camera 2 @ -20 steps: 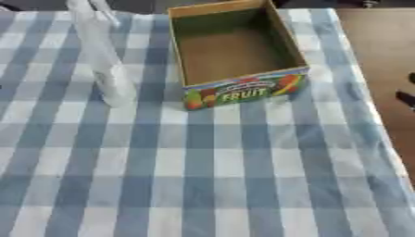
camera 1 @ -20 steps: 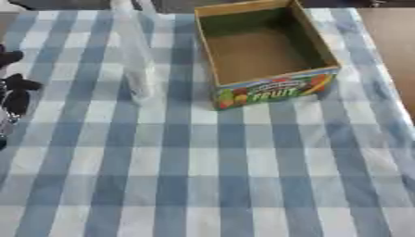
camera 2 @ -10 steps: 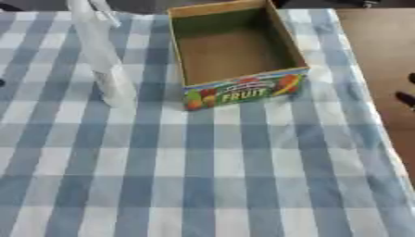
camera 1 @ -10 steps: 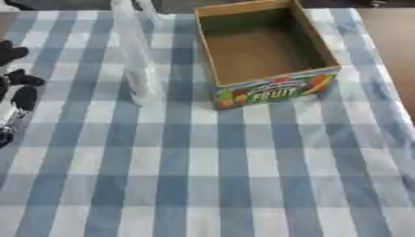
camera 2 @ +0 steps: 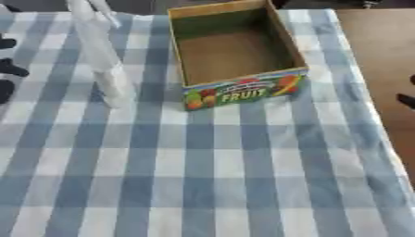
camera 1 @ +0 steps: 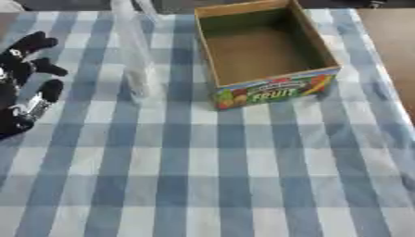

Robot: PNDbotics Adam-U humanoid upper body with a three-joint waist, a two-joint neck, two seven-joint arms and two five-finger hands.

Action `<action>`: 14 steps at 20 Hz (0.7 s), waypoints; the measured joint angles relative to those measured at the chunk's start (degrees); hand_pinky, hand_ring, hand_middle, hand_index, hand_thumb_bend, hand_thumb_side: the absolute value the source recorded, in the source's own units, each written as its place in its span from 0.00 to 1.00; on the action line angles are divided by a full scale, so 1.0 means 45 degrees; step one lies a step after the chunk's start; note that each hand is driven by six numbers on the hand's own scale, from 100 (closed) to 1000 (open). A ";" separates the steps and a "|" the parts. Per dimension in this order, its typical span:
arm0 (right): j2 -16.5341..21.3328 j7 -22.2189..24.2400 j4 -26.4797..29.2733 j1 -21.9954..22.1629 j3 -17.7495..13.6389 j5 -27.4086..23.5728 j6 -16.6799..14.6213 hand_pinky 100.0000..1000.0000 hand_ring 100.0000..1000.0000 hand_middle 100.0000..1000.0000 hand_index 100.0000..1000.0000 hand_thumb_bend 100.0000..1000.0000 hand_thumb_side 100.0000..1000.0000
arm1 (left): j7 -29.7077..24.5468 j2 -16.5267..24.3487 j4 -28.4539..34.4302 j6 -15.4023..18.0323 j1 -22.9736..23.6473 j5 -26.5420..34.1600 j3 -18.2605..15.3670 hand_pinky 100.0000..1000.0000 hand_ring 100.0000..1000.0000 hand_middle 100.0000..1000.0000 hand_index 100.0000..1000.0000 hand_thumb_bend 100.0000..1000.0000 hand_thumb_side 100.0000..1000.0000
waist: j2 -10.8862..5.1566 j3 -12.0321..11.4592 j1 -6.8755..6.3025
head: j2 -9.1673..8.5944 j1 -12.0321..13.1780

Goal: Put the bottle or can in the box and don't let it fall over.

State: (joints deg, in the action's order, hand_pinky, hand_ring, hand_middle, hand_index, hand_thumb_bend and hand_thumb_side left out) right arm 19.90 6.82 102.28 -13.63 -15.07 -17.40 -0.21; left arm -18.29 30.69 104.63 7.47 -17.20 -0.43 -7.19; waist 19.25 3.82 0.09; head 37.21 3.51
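Observation:
A tall clear plastic bottle stands upright on the checked cloth, just left of the box. The open cardboard box with a "FRUIT" print on its front wall sits at the upper middle and holds nothing. My left hand comes in from the left edge, black fingers spread and raised, a short gap away from the bottle and not touching it. Of my right hand only dark tips show at the right edge, far from both things.
A blue and white checked cloth covers the table. Bare brown tabletop shows past the cloth's right edge, beside the box.
My left hand has moved in from the left edge toward the bottle. Bottle and box have stayed where they were.

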 measured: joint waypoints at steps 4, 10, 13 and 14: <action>0.0000 0.0029 -0.0002 -0.0004 0.0066 0.0000 0.0025 0.86 1.00 1.00 0.99 0.00 0.62 | -0.0416 0.0133 -0.0452 -0.0198 -0.0541 0.0124 0.0354 1.00 0.69 0.90 1.00 0.27 0.56 | -0.0003 0.0005 -0.0001 | 0.0000 0.0051; 0.0000 0.0059 -0.0003 -0.0007 0.0077 0.0000 0.0054 0.86 1.00 1.00 0.99 0.00 0.62 | -0.0712 0.0134 -0.0833 -0.0375 -0.1301 0.0149 0.0762 1.00 0.70 0.90 1.00 0.29 0.54 | -0.0003 0.0018 -0.0009 | 0.0001 0.0104; 0.0000 0.0079 -0.0004 -0.0014 0.0104 0.0000 0.0075 0.86 1.00 1.00 0.99 0.00 0.62 | -0.0794 0.0134 -0.0977 -0.0389 -0.1616 -0.0008 0.0929 1.00 0.70 0.90 1.00 0.29 0.53 | -0.0003 0.0032 -0.0034 | 0.0001 0.0124; 0.0000 0.0085 -0.0004 -0.0016 0.0117 0.0000 0.0081 0.86 1.00 1.00 0.99 0.00 0.62 | -0.0808 0.0134 -0.1029 -0.0392 -0.1713 -0.0075 0.0969 1.00 0.70 0.90 1.00 0.29 0.53 | -0.0003 0.0042 -0.0048 | 0.0001 0.0135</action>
State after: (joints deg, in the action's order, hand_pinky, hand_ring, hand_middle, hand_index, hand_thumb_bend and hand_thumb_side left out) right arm 19.90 7.20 102.27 -13.70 -14.54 -17.40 0.16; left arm -21.92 31.29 100.00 5.71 -24.91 -0.77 -2.83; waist 19.23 4.01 -0.13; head 37.22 4.12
